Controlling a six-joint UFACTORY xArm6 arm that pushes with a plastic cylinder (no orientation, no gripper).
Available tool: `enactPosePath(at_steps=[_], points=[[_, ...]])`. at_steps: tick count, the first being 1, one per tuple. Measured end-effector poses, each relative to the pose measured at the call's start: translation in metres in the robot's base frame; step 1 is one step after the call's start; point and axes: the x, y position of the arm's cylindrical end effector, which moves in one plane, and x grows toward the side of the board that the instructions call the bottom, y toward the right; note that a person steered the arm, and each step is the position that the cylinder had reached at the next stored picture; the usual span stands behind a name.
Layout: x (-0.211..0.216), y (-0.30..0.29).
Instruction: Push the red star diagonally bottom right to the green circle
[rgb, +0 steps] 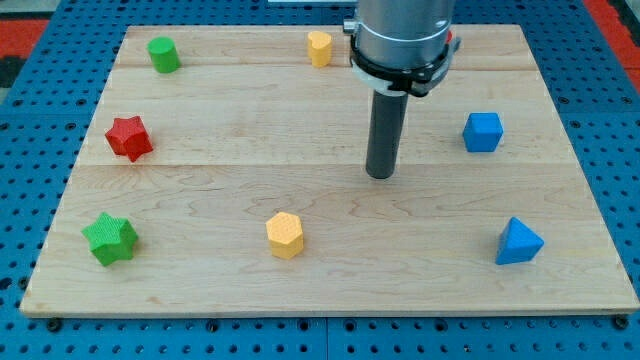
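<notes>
The red star (128, 137), a chunky glossy block with blunt points, sits near the board's left edge, below the green circle (163, 54) and above the green star (110, 238), while my tip (380, 175), a bare rod with no pincer, rests mid-board well apart from it

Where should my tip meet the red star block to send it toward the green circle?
The red star block sits below and left of the green circle block. Probably meet its lower-left side, in a notch between points. My tip is far to its right, so circle round below first.
</notes>
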Motion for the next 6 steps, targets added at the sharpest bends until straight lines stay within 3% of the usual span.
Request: enactPosePath(at_steps=[1,2,3,4,5,6], points=[[-0.003,0.032],[-0.004,-0.052],[-0.003,-0.187],[0.004,-0.278],[-0.023,-0.334],[-0.048,-0.251]])
